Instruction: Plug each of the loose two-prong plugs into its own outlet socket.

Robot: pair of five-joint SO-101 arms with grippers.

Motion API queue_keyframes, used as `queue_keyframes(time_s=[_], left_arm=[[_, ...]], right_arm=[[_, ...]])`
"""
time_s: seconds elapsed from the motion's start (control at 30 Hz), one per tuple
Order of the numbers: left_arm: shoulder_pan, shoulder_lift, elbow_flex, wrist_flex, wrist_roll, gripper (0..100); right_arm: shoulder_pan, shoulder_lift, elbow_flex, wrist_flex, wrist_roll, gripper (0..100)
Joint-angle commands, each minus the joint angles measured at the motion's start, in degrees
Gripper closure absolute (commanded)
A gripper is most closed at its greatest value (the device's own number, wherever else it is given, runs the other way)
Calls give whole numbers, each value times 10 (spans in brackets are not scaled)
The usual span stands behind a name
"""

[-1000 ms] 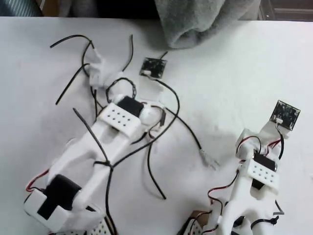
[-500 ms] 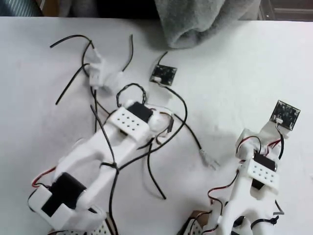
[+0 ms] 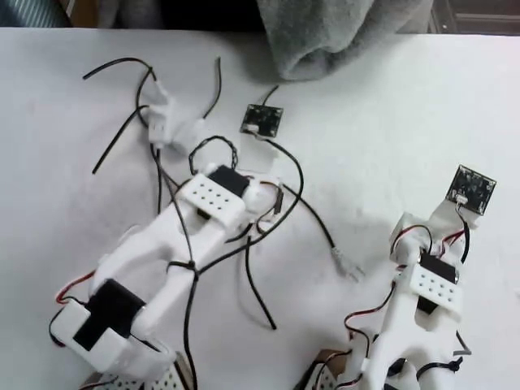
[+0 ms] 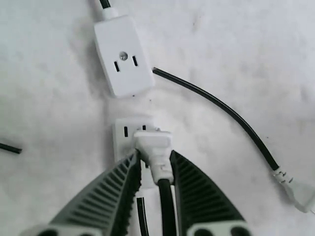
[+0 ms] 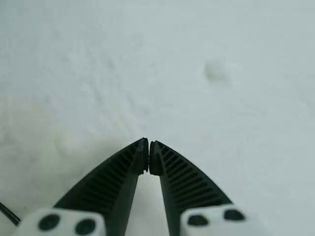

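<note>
You are pinching the white plug (image 4: 152,141) by its flat sides, the left gripper (image 4: 153,158) clamped on its body right at the near socket (image 4: 125,132). It is light, hard and slick, and its springy cord is probably tugging it askew. The left wrist view is giving you the slots; the high view, with the arm over that spot, is offering instead the other loose plug (image 3: 348,266) between the arms. The right gripper (image 5: 148,157) is sitting pinched together, empty.

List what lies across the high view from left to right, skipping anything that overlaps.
white outlet blocks → small circuit board → loose plug → second circuit board
</note>
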Motion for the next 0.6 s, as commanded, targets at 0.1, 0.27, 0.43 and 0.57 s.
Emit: queue_keyframes(time_s=[0.1,0.27,0.43,0.57], left_arm=[[-15,-33,0,6,5,976],[-14,-121,47,-8,4,976],[-15,-143,109,-74,2,976],[-10,-143,111,-81,-13,976]], right_arm=[[-7,-9,-4,-7,-4,979],[-7,-9,-4,-7,-4,979],[-7,-9,-4,-7,-4,979],[-7,-9,-4,-7,-4,979]])
